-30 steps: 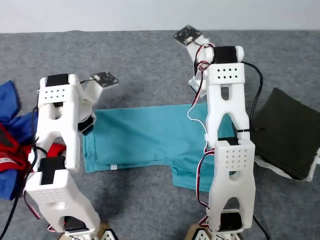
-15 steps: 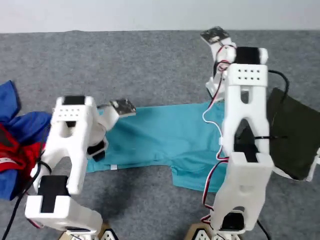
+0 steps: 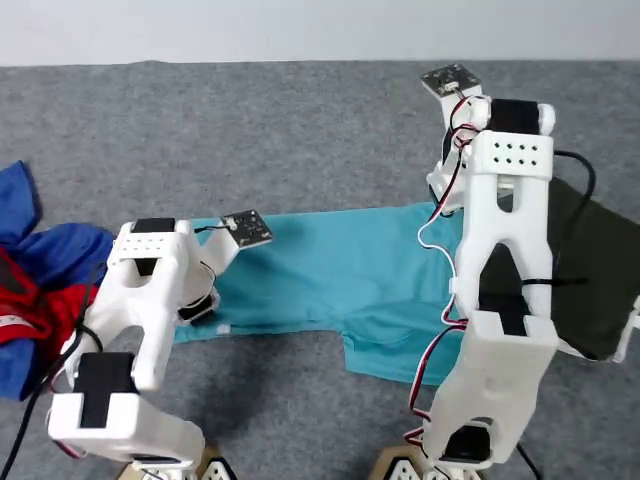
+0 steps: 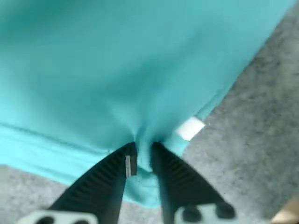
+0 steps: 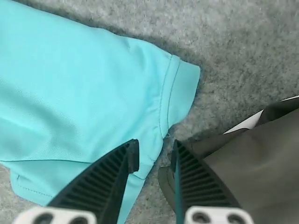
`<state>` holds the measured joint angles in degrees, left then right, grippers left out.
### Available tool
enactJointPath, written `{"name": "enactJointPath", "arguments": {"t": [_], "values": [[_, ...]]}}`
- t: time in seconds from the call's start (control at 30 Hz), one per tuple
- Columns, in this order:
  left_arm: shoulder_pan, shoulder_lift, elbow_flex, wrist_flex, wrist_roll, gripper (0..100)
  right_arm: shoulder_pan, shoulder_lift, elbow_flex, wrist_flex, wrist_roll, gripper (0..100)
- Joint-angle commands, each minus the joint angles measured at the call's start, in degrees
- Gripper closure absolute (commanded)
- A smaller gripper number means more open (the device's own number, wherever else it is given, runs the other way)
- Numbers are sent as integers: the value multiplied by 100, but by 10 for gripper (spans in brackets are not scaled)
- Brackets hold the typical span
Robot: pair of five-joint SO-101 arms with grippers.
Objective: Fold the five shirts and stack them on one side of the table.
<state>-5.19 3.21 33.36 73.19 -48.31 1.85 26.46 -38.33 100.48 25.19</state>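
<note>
1. Grey, carpet-like cloth covers the table [image 3: 250, 130], and a plain white wall [image 3: 300, 30] runs along its far edge.
2. At the middle of the table a teal shirt [image 3: 330, 275] lies spread flat, long side running left to right, with one sleeve sticking out towards the arms' bases.
3. A dark olive shirt [image 3: 590, 270] lies folded at the right side of the table, just beside the teal shirt's right end.
4. A loose heap of blue cloth [image 3: 50, 245] and red cloth [image 3: 20, 290] sits at the left edge, well apart from the olive shirt.
5. On the left arm, the left gripper [image 4: 142, 151] is at the teal shirt's left end, close to its near edge. Its fingers are closing on a small fold of the teal cloth, which puckers into creases where they pinch it. A small white label [image 4: 190, 128] sits at the shirt's edge just beside the pinch.
6. On the right arm, the right gripper [image 5: 154, 151] is over the teal shirt's right end, where the collar lies near the olive shirt. Its fingers are a little spread, and the teal hem shows in the gap between them. Whether they touch the cloth cannot be told.
</note>
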Motion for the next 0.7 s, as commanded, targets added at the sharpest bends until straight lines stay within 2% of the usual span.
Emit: {"name": "enactJointPath", "arguments": {"t": [0.0,0.3,0.37,0.5,0.67], "values": [[0,-343,-251,431,-62,994,101,-426,-26,242,-53,870],[527,-1451,-391,1873,-176,994,66,-426,-26,242,-79,870],[580,-1538,-259,1987,-273,994,66,-426,-26,251,-79,870],[475,-1547,180,1582,-273,987,66,-435,-26,251,-79,870],[-53,-1547,382,809,-255,891,75,-435,-26,251,-79,870]]}}
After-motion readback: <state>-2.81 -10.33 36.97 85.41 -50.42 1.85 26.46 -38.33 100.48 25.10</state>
